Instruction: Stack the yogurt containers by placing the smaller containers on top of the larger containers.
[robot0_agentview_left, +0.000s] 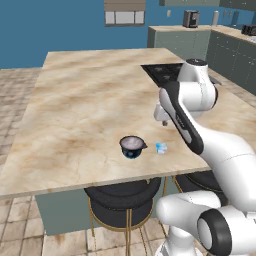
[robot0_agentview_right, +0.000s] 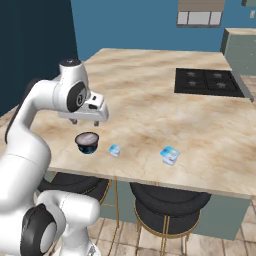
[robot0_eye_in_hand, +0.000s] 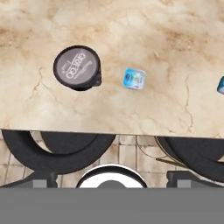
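Hovering wide open and empty, tool (robot0_agentview_right: 87, 121) left of centre, above dark cup (robot0_agentview_right: 87, 142) beside small blue cup (robot0_agentview_right: 115, 150) on counter (robot0_agentview_right: 150, 110).

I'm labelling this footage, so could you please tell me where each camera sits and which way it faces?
Left base view: behind the arm to its left, facing forward and down over the counter; the arm rises at lower right.
Right base view: behind to its right, facing the same counter; the arm rises at lower left, tool above the dark cup.
Hand view: on the hand, looking straight down at the counter edge and stools.
All share the dark cup and small pale-blue cup.
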